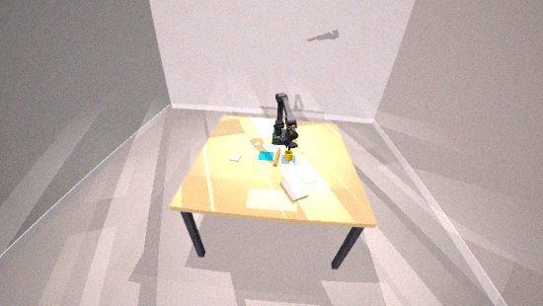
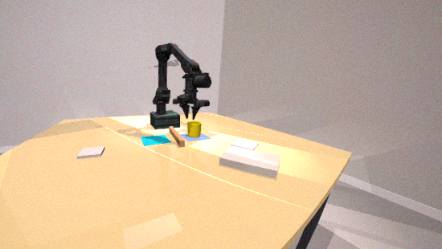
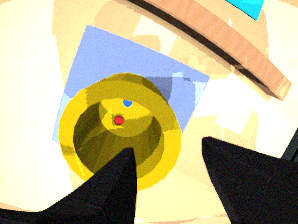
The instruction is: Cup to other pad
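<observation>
A yellow cup (image 1: 288, 156) (image 2: 194, 129) (image 3: 170, 145) stands upright on the blue pad (image 1: 293, 162) (image 2: 204, 137) (image 3: 95, 50). In the wrist view a red marble (image 3: 118, 120) and a blue marble (image 3: 127, 103) lie inside it. The other pad, cyan (image 1: 266, 156) (image 2: 156, 140) (image 3: 248, 6), has nothing on it. My gripper (image 2: 190, 118) (image 3: 168, 151) is partly open and empty, pointing down just above the cup's rim. In the wrist view one fingertip overlaps the cup's opening and the other is outside the cup to the right.
A wooden bar (image 1: 276, 157) (image 2: 177, 136) (image 3: 225, 40) lies between the two pads. A thick pale block (image 1: 294, 190) (image 2: 250, 161) and a thin white piece (image 1: 310, 177) (image 2: 245, 144) lie in front of the cup. Another small pale piece (image 1: 235, 158) (image 2: 91, 152) lies to the left.
</observation>
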